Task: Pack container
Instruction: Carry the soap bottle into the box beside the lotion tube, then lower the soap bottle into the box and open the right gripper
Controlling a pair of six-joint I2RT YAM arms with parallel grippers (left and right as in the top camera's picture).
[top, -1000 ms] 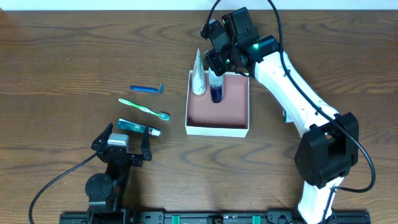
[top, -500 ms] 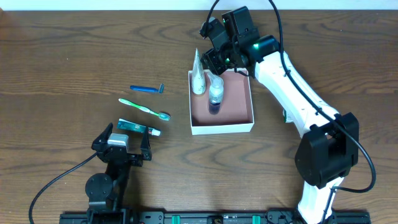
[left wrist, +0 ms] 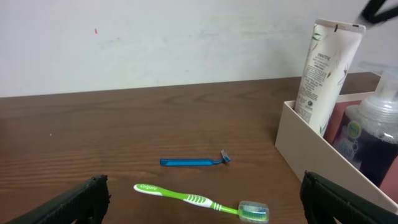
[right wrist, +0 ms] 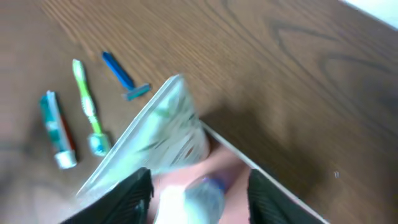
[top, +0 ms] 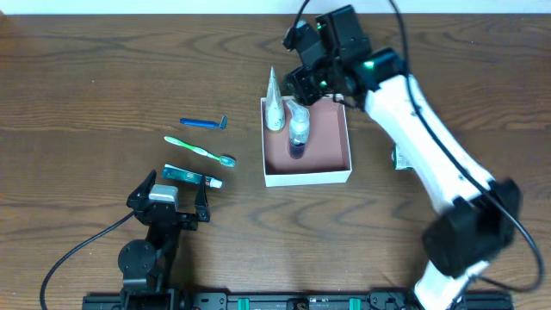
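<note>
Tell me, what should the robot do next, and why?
Probably lift the right gripper clear of the container: its fingers stand apart, not gripping the bottle, which sits inside beside the tube, while the razor, toothbrush and toothpaste lie outside on the table.

The container [top: 307,178] is white outside and dull pink-brown inside, the razor [top: 203,123] is blue, toothbrush [top: 200,151] green and white, toothpaste tube [top: 191,177] teal-white-red, bottle [top: 298,131] clear over dark blue, on a dark brown woodgrain table [top: 86,86].
</note>
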